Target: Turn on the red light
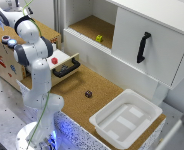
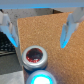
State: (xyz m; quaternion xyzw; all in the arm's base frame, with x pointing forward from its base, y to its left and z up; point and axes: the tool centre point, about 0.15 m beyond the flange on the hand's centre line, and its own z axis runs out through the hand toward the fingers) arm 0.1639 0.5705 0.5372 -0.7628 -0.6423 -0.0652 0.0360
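At the exterior view's left, on the top of the wooden box [image 1: 2, 55], close to the edge of that top: the red light [image 1: 5, 37], a small round dark-red cap with pale rim. Just beside it, touching or nearly so, the silvery-blue cap [image 1: 12, 43]. Cannot tell the gap between the two from this view.

Over the box, bending toward the two caps, the white arm [image 1: 34, 65]; hides its own hand in the exterior view.

In the wrist view, the gripper [image 2: 37, 31] with jaws standing wide apart and holding nothing. Both fingers [image 2: 67, 30] lit blue at the tips. Facing the gap between them, apart from both tips, the red light [image 2: 35, 56] again, next to the blue-glowing cap [image 2: 41, 78].

Further right, an open drawer [image 1: 67, 59] of the box with a black handle, and inside it a bright red block [image 1: 54, 60].

On the cork worktop [image 1: 72, 97], near its middle, a small dark object [image 1: 88, 93], too small to tell what. At the right corner of the worktop, a white tray [image 1: 98, 121]. Behind, a white cabinet [image 1: 142, 30] with a small yellow thing [image 1: 99, 38] on its cork shelf
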